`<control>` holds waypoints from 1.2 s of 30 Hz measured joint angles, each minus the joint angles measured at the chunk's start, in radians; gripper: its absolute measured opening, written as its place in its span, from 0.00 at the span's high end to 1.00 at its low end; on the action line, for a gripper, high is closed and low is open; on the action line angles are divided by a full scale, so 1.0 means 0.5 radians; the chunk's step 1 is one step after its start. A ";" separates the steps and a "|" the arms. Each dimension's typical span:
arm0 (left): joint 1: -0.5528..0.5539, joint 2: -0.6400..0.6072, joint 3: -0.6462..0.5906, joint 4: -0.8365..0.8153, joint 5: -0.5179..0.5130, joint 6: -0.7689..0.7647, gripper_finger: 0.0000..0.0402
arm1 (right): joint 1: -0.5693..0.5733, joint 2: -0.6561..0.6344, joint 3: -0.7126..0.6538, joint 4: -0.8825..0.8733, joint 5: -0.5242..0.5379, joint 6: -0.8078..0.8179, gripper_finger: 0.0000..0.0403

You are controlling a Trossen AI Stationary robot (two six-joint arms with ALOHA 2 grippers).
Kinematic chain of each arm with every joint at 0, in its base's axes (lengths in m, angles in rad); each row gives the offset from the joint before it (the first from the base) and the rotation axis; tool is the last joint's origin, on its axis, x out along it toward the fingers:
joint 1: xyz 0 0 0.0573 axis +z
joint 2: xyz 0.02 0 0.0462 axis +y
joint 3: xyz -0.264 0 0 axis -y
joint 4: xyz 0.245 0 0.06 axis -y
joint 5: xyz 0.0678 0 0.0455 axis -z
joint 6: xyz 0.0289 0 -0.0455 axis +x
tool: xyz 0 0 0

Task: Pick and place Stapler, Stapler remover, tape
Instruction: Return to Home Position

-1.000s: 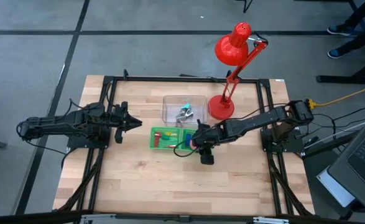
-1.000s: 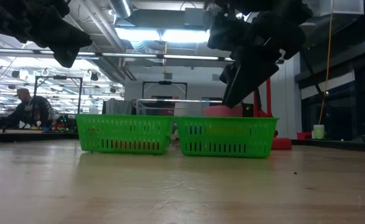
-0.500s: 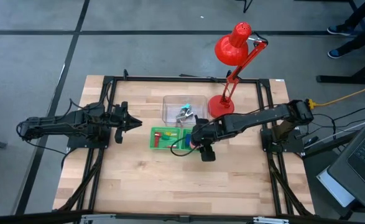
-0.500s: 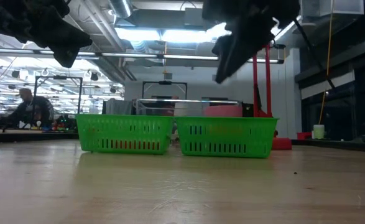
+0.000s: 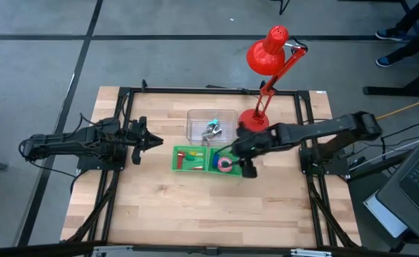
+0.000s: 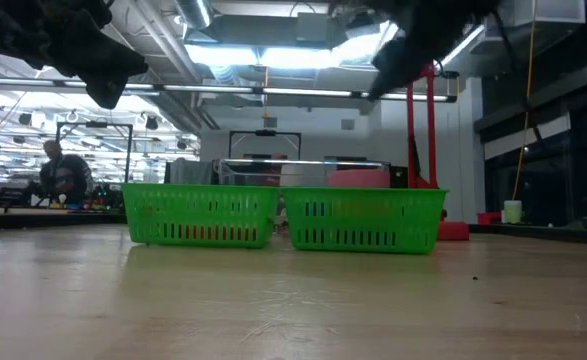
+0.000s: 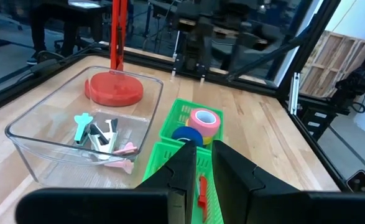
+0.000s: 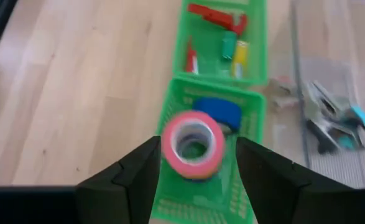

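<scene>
High view: the left gripper (image 5: pixel 152 143) hangs over the table's (image 5: pixel 159 207) left side, well apart from the bins. Its fingers (image 7: pixel 183 171) in the left wrist view sit drawn together, with only a thin slit between them, and hold nothing.

Next comes the left green bin (image 5: pixel 177 160), with the red stapler (image 5: pixel 186 152) lying inside. Behind it stands the clear bin (image 5: pixel 193 123), holding the staple removers (image 5: pixel 211 130).

Touching the left green bin's side is the right green bin (image 5: pixel 215 168). The pink tape (image 5: pixel 225 163) lies flat in it, hollow centre up. The right wrist view shows a blue tape (image 8: pixel 218 112) in the same bin, just beside the pink one.

The right gripper (image 5: pixel 249 171) hovers above that bin's right part. Its fingers (image 8: pixel 132 174) are spread wide apart with nothing between them, and the pink tape shows below in the gap.

A red lamp (image 5: pixel 253 121) stands just right of the clear bin, behind the right arm.

Low view: both green bins sit side by side, with the pink tape rising above the right one's rim, and a person (image 6: pixel 61 178) shows far off in the room at left.
</scene>
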 joint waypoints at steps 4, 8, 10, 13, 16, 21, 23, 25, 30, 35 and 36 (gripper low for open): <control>0.001 0.001 0.000 -0.001 0.000 0.000 0.88 | -0.077 -0.358 -0.452 0.314 -0.001 0.059 0.48; 0.000 0.001 0.000 0.000 0.000 0.000 0.88 | -0.199 -0.772 -0.841 0.532 -0.001 0.103 0.48; 0.000 0.000 0.000 0.000 0.000 0.000 0.88 | -0.275 -0.992 -1.006 0.570 0.000 0.105 0.48; 0.000 0.000 0.000 0.000 0.000 0.000 0.88 | -0.377 -1.313 -1.249 0.679 -0.001 0.107 0.48; 0.000 0.000 0.000 0.000 0.000 0.000 0.88 | -0.433 -1.643 -1.520 0.979 0.002 0.113 0.48; 0.001 0.001 0.000 0.000 0.000 0.000 0.88 | -0.437 -2.079 -1.983 1.597 0.000 0.107 0.48; 0.001 0.000 0.000 0.000 0.000 0.000 0.88 | -0.437 -2.208 -2.122 1.790 0.000 0.104 0.48; 0.000 0.000 0.000 0.000 0.000 0.000 0.88 | -0.437 -2.325 -2.220 1.896 0.002 0.100 0.48; 0.001 0.001 0.000 0.000 0.000 0.000 0.88 | -0.437 -2.566 -2.219 1.861 0.124 -0.111 0.48; 0.001 0.001 0.000 0.000 0.000 -0.001 0.88 | -0.437 -2.755 -2.219 1.561 0.406 -0.466 0.48; 0.001 0.001 0.000 0.000 0.000 -0.001 0.88 | -0.437 -2.794 -2.219 1.461 0.436 -0.478 0.48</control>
